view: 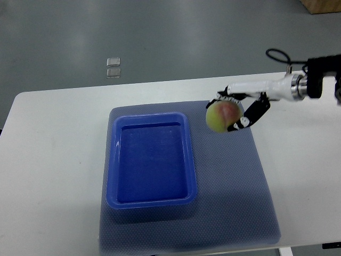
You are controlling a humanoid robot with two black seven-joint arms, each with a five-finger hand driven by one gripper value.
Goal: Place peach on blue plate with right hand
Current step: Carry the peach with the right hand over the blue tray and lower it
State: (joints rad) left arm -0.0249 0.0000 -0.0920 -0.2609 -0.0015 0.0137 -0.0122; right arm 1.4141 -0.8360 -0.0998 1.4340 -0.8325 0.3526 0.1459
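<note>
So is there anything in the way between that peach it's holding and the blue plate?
Nothing visible. The right hand holds the peach over the mat just right of the blue plate, whose inside looks empty. Only the plate's raised rim lies between them.

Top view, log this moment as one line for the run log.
right hand: shut on peach | peach: beside blue plate, over mat | blue plate: holds nothing | left hand: not in view

We see the right arm (319, 84) cut off by the right edge. The peach (224, 117) hides little of the right hand's (241, 109) fingers. The table's (53, 160) near side runs past the bottom edge.
</note>
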